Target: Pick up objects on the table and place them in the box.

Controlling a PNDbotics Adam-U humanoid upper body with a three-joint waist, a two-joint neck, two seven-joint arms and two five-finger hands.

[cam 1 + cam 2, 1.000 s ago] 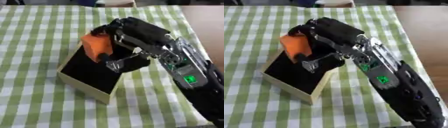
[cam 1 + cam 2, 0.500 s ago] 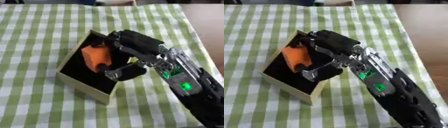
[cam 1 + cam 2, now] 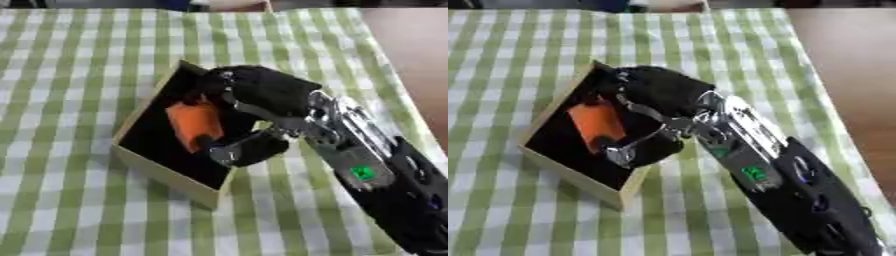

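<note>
Now: right hand down in the box, orange block inside it.
Block lies to the fingers' left, long axis running toward the near wall; thumb curls at its near end. Fingers curled round it, though actual contact is hidden. Left hand out of view.
</note>
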